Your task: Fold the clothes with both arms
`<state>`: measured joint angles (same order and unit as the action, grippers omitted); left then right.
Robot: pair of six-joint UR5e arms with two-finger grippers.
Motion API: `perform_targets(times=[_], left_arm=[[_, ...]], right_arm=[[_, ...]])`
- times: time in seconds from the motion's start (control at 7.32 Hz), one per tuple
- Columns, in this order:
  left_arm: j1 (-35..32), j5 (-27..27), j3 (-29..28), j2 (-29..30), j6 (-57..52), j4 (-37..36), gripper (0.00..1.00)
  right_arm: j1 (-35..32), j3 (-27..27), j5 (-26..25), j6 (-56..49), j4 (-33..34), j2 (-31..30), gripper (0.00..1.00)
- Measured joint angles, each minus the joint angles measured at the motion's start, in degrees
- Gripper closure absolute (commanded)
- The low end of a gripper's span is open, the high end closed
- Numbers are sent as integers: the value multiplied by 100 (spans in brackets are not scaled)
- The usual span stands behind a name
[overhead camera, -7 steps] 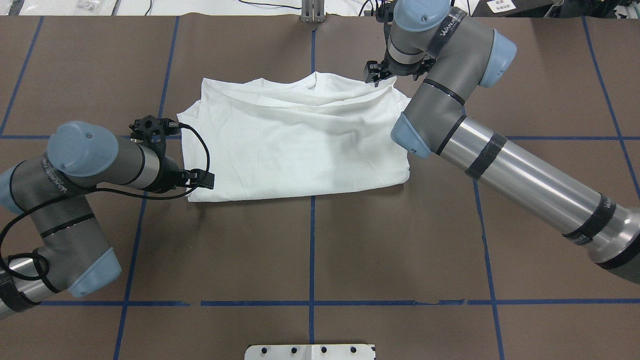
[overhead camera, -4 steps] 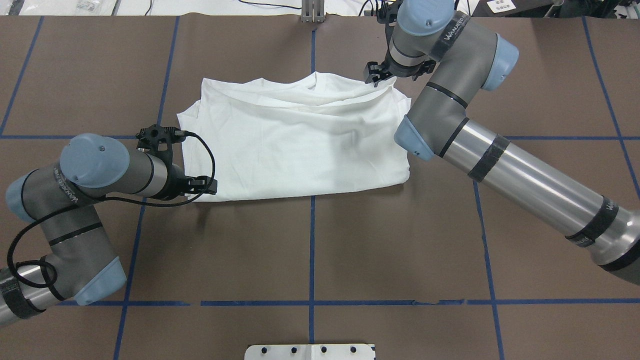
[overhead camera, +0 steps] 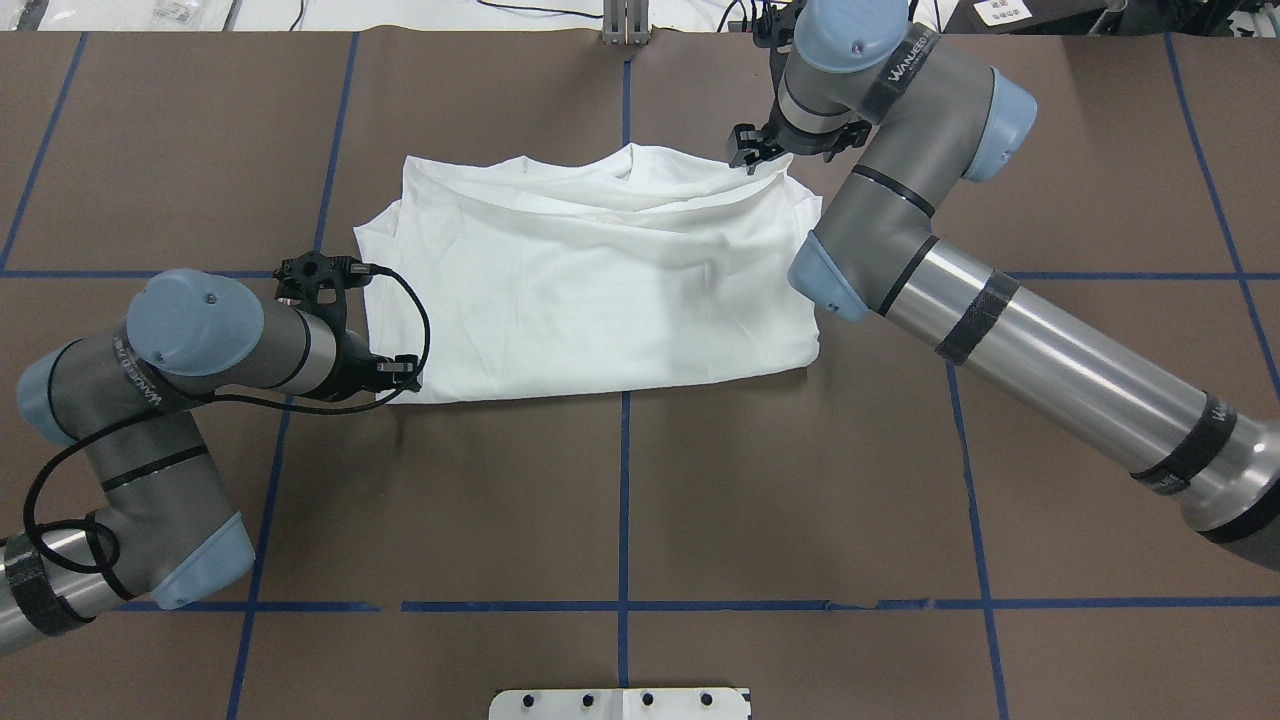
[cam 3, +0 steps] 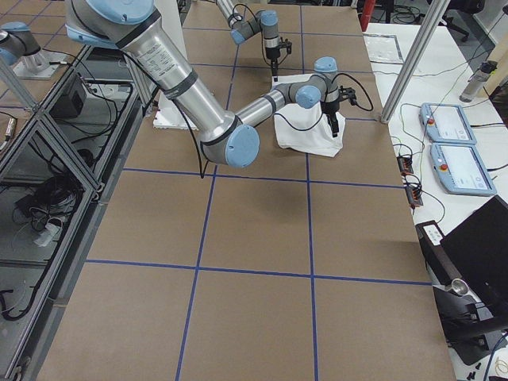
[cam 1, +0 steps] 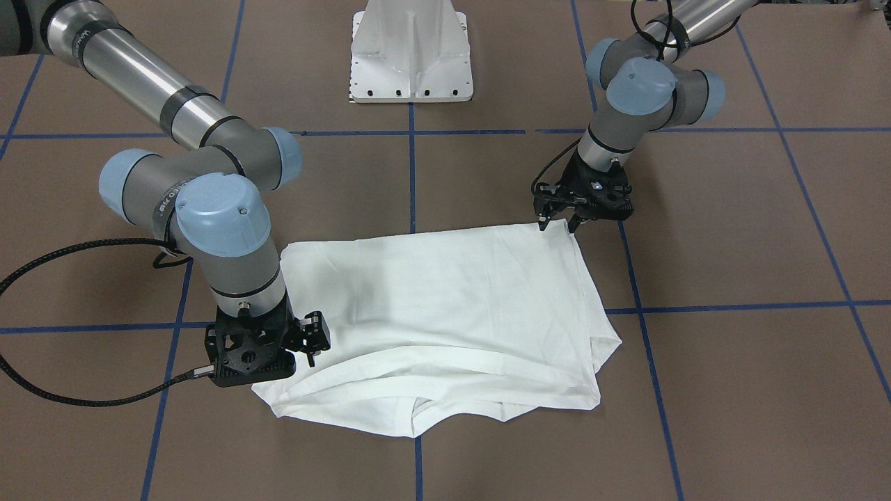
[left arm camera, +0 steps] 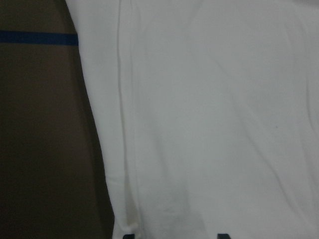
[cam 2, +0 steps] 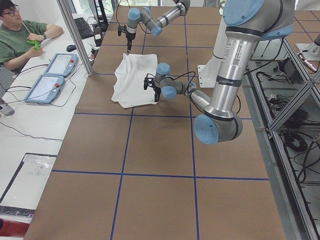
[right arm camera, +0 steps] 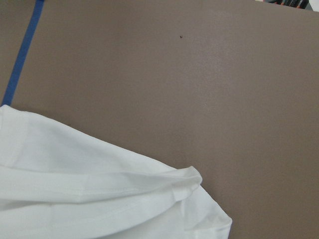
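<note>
white T-shirt (overhead camera: 590, 290) folded flat, brown table (overhead camera: 620, 500) showing beyond all 4 edges | left gripper (cam 1: 558, 224) jaws apart over its near-left corner | right gripper (cam 1: 250, 365) at its far-right corner, jaws: apart

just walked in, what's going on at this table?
The robot is folding a white T-shirt on the brown table. The shirt lies flat in a rough rectangle, already folded over, with its plain side up. The left gripper is open and sits low over the shirt's near corner on the robot's left. The right gripper is at the diagonally opposite far corner, and it is open. No fabric is lifted off the table.
</note>
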<state>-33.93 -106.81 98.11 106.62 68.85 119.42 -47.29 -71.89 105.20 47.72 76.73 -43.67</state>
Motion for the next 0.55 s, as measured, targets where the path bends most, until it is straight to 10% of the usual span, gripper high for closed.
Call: perform_targets(times=[0.55], left_arm=[[-48,-31,130,-54,-117,-46,100]], right_arm=[[20,7,2,-31,0,6,0]])
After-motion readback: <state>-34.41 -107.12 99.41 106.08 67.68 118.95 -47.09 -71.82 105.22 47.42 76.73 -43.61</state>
